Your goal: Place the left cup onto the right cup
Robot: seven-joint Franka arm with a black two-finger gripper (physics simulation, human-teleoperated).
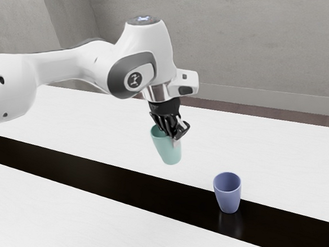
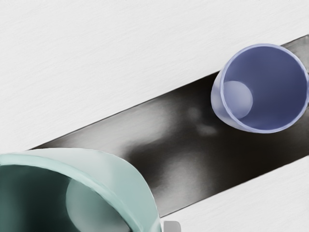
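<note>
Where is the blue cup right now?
The blue cup stands upright on the black stripe, at the exterior view's lower right, apart from the mint cup in the gripper.

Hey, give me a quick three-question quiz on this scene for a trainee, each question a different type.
1. True or false: the green cup rests on the table.
2. The purple cup stands on: A) the dark stripe; B) the white surface; C) the green cup.
3. Fill in: the hand is shut on the ____ cup.

Key: 1 false, it is held in the air, tilted. 2 A. 3 green.
</note>
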